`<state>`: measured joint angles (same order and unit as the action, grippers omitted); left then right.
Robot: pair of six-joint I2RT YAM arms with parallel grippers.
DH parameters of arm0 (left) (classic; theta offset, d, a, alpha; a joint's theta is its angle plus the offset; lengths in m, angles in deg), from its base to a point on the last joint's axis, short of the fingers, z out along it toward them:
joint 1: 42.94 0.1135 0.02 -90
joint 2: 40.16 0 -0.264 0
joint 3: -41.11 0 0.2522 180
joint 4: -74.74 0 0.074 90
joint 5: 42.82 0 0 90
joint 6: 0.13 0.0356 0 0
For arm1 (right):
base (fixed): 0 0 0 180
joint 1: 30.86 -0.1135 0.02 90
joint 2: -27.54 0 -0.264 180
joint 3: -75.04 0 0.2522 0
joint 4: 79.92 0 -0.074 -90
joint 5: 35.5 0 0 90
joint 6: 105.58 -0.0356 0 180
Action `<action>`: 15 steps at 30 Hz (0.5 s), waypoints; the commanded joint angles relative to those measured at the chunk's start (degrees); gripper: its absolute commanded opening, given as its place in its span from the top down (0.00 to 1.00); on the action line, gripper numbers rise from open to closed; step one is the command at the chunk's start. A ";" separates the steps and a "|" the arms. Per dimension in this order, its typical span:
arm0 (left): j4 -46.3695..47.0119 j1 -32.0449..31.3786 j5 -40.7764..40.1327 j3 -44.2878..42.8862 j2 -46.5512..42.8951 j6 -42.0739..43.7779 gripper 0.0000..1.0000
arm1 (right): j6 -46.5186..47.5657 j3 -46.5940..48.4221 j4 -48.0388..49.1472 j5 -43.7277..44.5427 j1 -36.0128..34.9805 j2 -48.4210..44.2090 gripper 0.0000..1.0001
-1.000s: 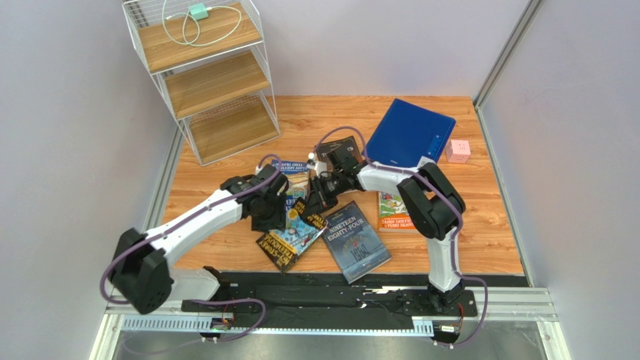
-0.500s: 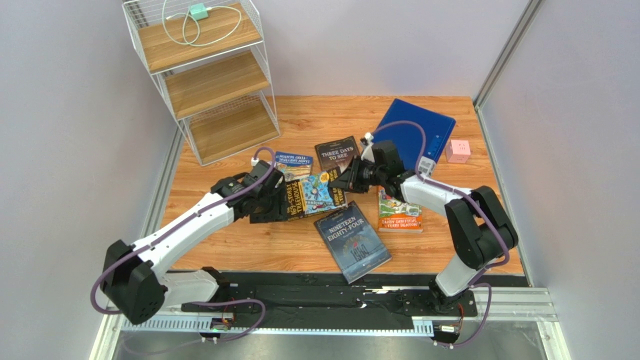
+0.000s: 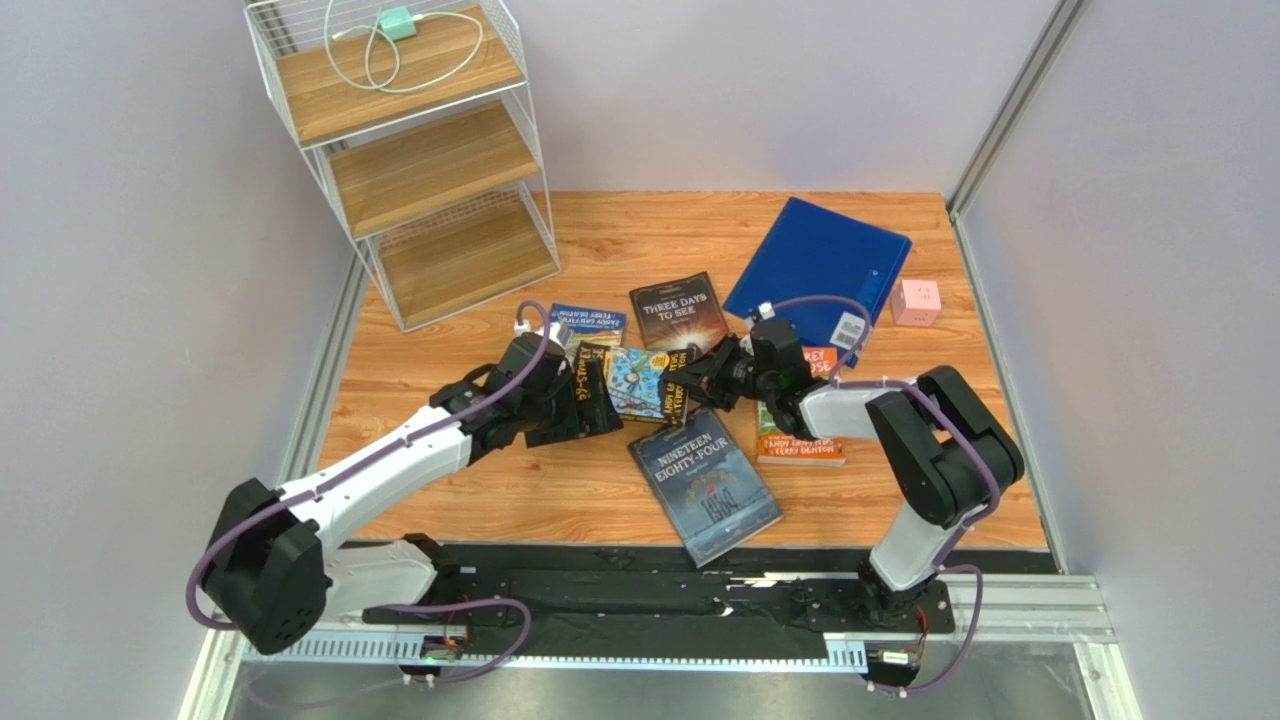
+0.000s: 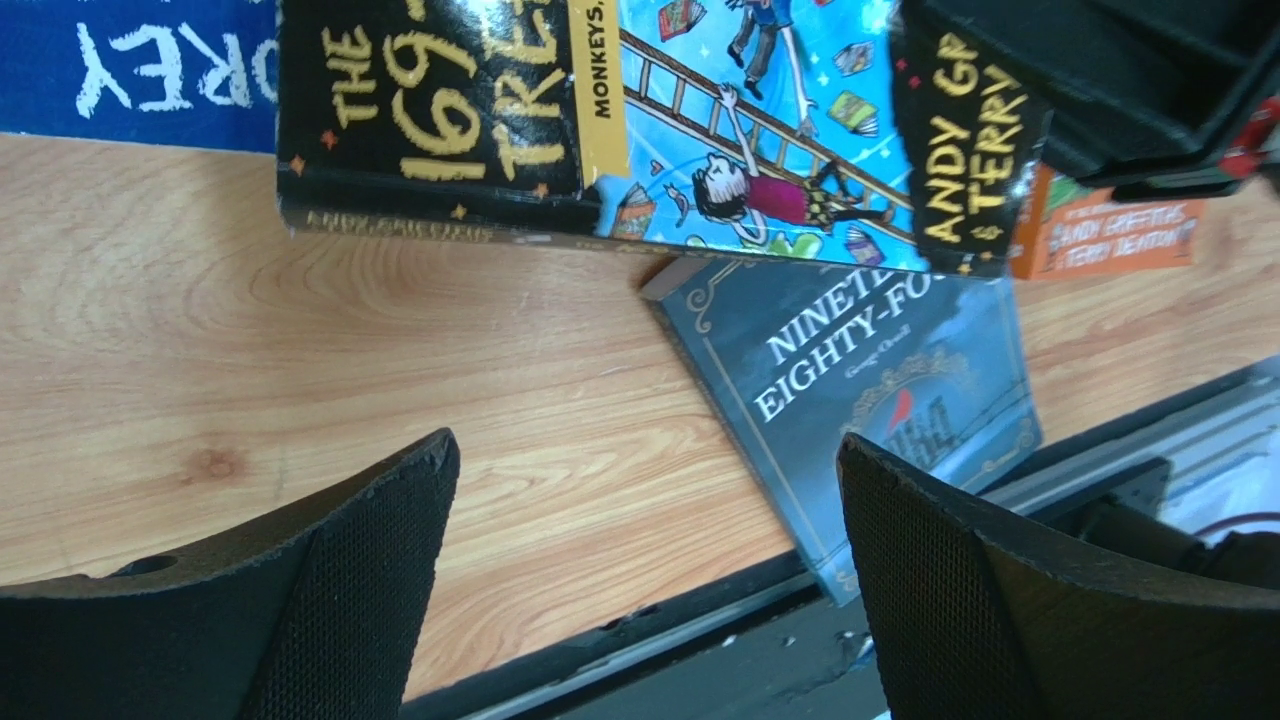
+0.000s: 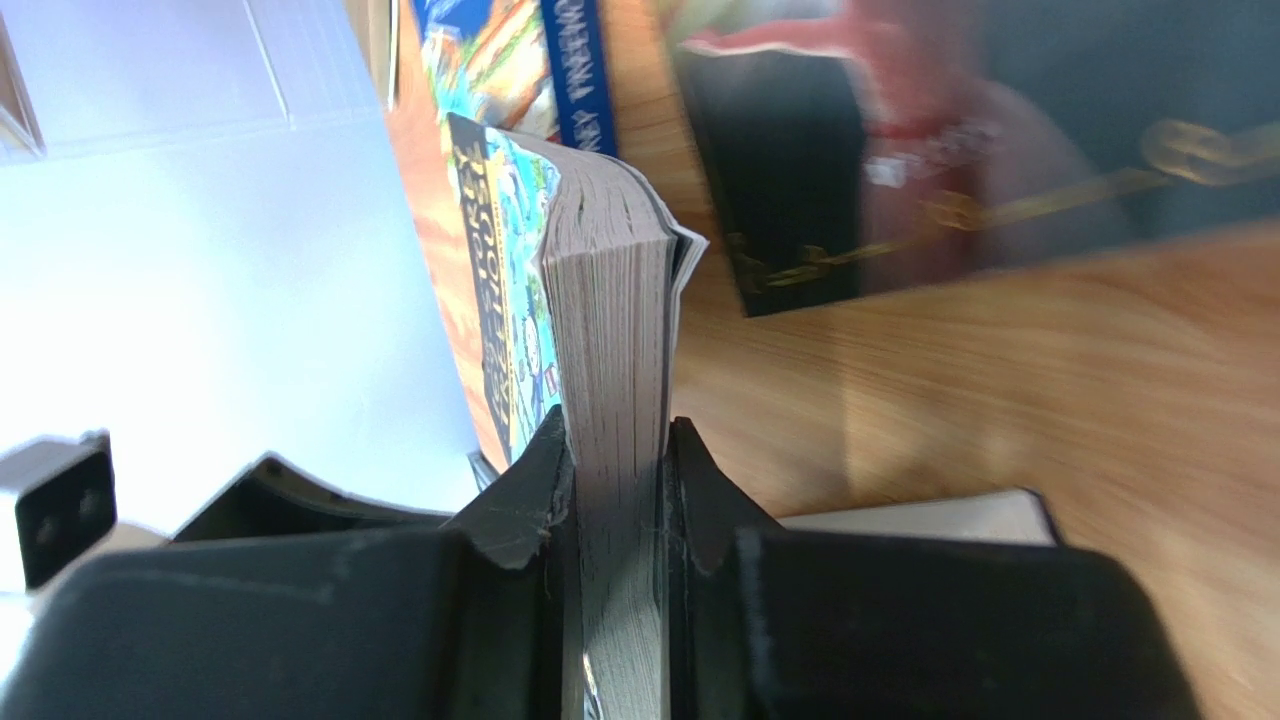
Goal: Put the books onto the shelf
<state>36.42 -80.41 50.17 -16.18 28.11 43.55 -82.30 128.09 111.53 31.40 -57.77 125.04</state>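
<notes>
Paper edges of the yellow-black book (image 5: pixel 609 300) sat clamped between the fingers of the right pincer (image 5: pixel 616 465), cover facing up over the wooden worktop (image 3: pixel 451 480). The left pincer (image 4: pixel 643 465) gaped wide at that book's opposite end, gripping nothing. "Nineteen Eighty-Four" (image 3: pixel 706 483) lay flat just on the near side of the yellow-black book. "Three Days to See" (image 3: pixel 679 311) and the blue Treehouse book (image 3: pixel 586 320) lay just beyond it. The orange book (image 3: pixel 796 435) lay to its right, past the right pincer. The shelf (image 3: pixel 428 165) stood well beyond it, to the left.
</notes>
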 commanded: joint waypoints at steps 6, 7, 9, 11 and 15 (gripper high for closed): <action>17.49 -0.14 -2.90 5.55 -7.10 -6.41 0.00 | -14.30 -5.10 3.71 17.20 0.20 -12.31 1.00; 19.00 -0.14 -2.90 5.99 -6.92 -6.58 0.00 | -15.10 -5.36 2.22 17.99 0.20 -13.54 1.00; 22.17 0.03 -2.55 6.00 -5.09 -6.23 0.00 | -15.72 -5.62 0.73 20.71 0.29 -17.67 1.00; 24.28 0.12 -1.76 4.86 -1.93 -6.32 0.00 | -15.81 -5.19 -3.75 24.73 0.37 -22.32 1.00; 36.66 1.08 4.20 4.68 2.74 -7.81 0.00 | -13.01 -2.82 -9.90 25.20 0.99 -27.52 1.00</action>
<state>57.73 -80.26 49.20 -10.23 27.06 37.67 -94.95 122.41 104.93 51.93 -57.51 103.09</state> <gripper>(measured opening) 0.994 0.140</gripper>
